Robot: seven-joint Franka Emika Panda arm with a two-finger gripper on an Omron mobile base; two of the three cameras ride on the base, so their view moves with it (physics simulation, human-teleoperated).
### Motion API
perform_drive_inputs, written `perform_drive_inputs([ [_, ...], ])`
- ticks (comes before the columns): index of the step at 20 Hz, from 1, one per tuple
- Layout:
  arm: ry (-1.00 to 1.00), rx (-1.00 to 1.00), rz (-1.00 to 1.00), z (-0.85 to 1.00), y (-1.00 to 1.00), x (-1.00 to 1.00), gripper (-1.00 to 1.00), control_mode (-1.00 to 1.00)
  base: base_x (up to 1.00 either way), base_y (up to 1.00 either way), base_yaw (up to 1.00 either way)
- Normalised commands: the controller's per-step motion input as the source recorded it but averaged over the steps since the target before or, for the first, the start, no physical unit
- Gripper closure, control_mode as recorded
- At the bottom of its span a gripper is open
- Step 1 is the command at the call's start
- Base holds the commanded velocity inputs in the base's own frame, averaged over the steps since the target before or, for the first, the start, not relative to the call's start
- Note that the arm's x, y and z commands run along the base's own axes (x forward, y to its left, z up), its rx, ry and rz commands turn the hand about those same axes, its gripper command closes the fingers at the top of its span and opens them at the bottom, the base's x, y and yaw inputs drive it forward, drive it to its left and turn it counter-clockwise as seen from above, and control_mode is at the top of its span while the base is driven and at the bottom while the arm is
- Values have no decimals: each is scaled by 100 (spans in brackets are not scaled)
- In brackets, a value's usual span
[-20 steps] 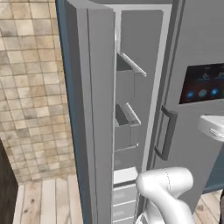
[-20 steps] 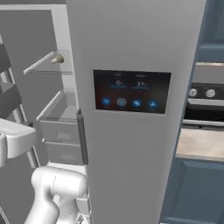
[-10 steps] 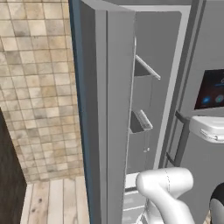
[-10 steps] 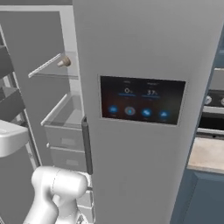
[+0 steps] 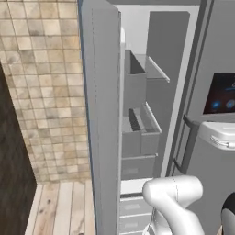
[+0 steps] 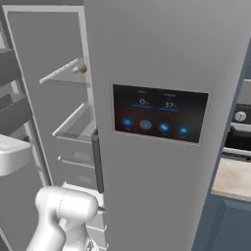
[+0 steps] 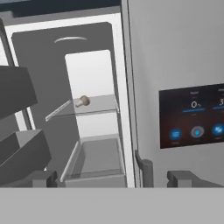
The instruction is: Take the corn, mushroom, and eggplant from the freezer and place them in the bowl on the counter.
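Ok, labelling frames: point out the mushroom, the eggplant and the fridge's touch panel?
mushroom [image 7: 82, 102], hand view, on its cap.
eggplant [image 5: 134, 120], left base view, on its middle.
touch panel [image 6: 159, 113], right base view, screen centre.

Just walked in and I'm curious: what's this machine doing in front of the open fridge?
A white robot arm faces the freezer, whose narrow door is swung open. Its claw is open and holds nothing. A small tan mushroom lies on a clear shelf inside, with a bin below it. A dark, slim thing lies in a door bin, possibly the eggplant. Nothing has been picked up yet.
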Motion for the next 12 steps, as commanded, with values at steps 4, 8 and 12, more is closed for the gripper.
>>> perform_drive_inputs([
  [4,0,0,0,0,0,0,-100,100,100,10,36],
  [8,0,0,0,0,0,0,-100,100,59,92,-17],
  [12,0,0,0,0,0,0,-100,100,38,100,-34],
])
